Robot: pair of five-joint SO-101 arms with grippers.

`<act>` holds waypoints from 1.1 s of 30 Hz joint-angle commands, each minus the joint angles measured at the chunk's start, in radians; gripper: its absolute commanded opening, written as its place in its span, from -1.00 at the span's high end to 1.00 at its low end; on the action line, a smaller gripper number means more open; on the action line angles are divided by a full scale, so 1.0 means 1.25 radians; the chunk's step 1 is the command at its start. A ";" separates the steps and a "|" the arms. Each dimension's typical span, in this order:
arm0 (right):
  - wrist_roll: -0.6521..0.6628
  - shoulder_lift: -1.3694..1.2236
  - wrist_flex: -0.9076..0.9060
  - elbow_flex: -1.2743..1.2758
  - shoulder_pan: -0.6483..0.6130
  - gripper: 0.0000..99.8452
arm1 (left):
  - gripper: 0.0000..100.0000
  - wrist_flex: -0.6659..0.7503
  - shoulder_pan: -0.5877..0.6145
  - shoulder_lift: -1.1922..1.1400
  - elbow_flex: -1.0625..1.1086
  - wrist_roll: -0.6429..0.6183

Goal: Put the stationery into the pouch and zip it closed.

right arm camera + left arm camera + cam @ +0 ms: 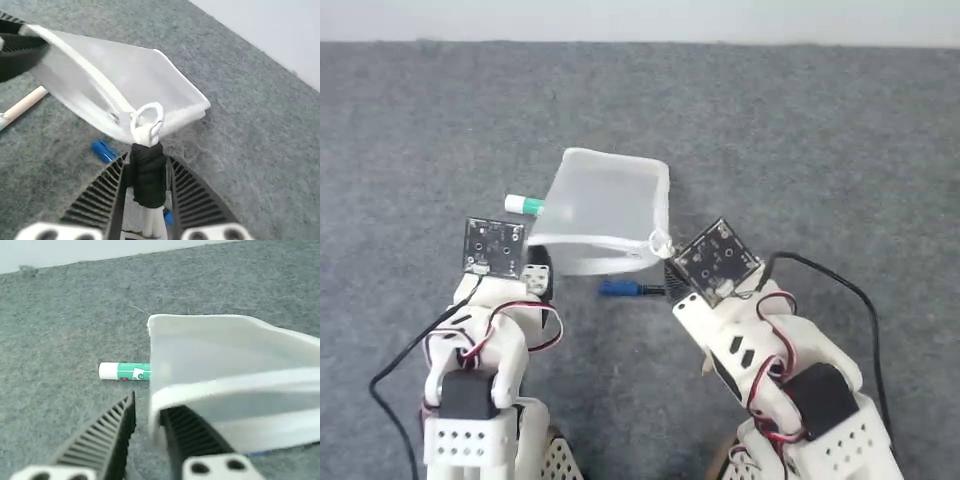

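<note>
A translucent white pouch [605, 205] is held up off the grey mat between both arms, its zipped edge toward them. My left gripper [538, 268] [147, 402] is slightly open at the pouch's [225, 355] left corner by the zipper band. My right gripper [666, 264] [145, 160] is shut on the black zipper pull [147, 172], which hangs from a white loop [147, 120] at the pouch's [125, 70] right corner. A green and white stick [524, 204] [125, 371] lies on the mat, partly behind the pouch's left side. A blue pen [618, 289] [104, 150] lies below the pouch's front edge.
Grey carpet-like mat [800, 130] covers the table, with open room at the back and on both sides. A pale wall [640, 18] runs along the far edge. A black cable [850, 290] loops beside the right arm.
</note>
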State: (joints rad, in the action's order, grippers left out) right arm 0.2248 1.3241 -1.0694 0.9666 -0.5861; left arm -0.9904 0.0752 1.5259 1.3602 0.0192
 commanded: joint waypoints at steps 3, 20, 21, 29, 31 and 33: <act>0.007 0.024 -0.019 -0.060 -0.025 0.98 | 0.57 0.025 0.002 0.006 -0.026 -0.075; 0.007 0.104 -0.160 -0.188 -0.145 0.98 | 0.70 0.038 -0.072 0.005 0.003 -0.026; 0.007 0.125 -0.168 -0.188 -0.145 0.98 | 0.73 0.038 -0.072 0.005 0.003 -0.026; 0.007 0.191 -0.155 -0.145 -0.145 0.98 | 0.96 0.034 -0.076 0.011 -0.003 -0.025; 0.007 0.196 -0.129 -0.119 -0.143 0.97 | 0.98 0.032 -0.072 0.011 -0.014 -0.025; 0.007 0.197 -0.122 -0.103 -0.142 0.87 | 0.98 0.027 -0.072 0.011 -0.020 -0.025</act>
State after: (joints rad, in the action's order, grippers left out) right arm 0.2248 1.5436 -1.2720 0.8255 -0.7641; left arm -0.9735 -0.0230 1.5321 1.3802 -0.0269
